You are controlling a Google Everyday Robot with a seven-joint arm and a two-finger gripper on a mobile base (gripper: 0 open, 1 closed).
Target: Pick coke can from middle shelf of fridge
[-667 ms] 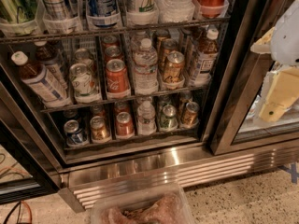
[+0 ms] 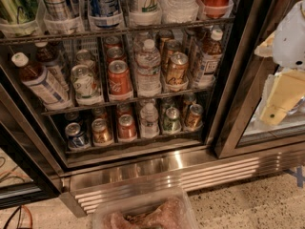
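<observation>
The coke can (image 2: 119, 78) is red with a silver top. It stands upright at the front of a lane on the middle shelf (image 2: 157, 98) of the fridge (image 2: 237, 80), with more red cans in line behind it. A green-and-white can (image 2: 85, 83) is on its left and a water bottle (image 2: 148, 68) on its right. A gold-brown can (image 2: 177, 68) stands further right. My gripper (image 2: 281, 97) is at the right edge of the view, white and cream. It is outside the fridge in front of the right-hand door, well to the right of the coke can.
A brown-liquid bottle (image 2: 38, 82) leans at the shelf's left end. Another bottle (image 2: 208, 61) stands at the right end. The lower shelf holds several cans and a small water bottle (image 2: 149, 120). The ribbed steel grille (image 2: 190, 175) runs below. A clear plastic tub (image 2: 143, 213) sits on the floor.
</observation>
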